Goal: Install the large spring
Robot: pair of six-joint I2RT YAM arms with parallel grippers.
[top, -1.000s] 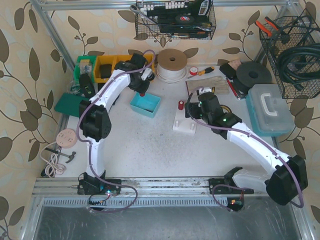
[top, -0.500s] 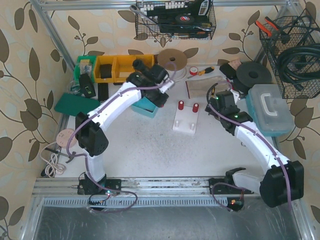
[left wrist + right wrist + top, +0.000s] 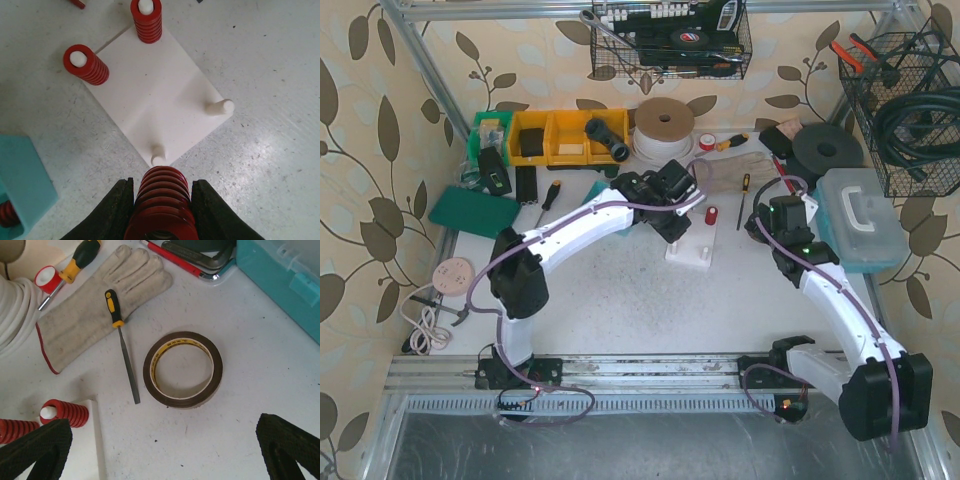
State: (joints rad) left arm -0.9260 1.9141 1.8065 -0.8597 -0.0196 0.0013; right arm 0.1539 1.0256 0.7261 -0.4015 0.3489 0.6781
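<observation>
while the left gripper (image 3: 162,189) is clenched on the large spring (image 3: 162,202), that spring lies at the bottom centre of the left wrist frame, its end just beside a bare peg (image 3: 158,156) at the lowest corner of the white base plate (image 3: 155,95). a second bare peg (image 3: 222,106) stands at the plate's right corner. two pegs along the top carry red springs (image 3: 86,65). the right gripper (image 3: 162,442) is released, jaws wide apart, above the surface (image 3: 240,340), with a tape roll (image 3: 183,369) at frame centre and a glove (image 3: 95,315) at the upper left.
</observation>
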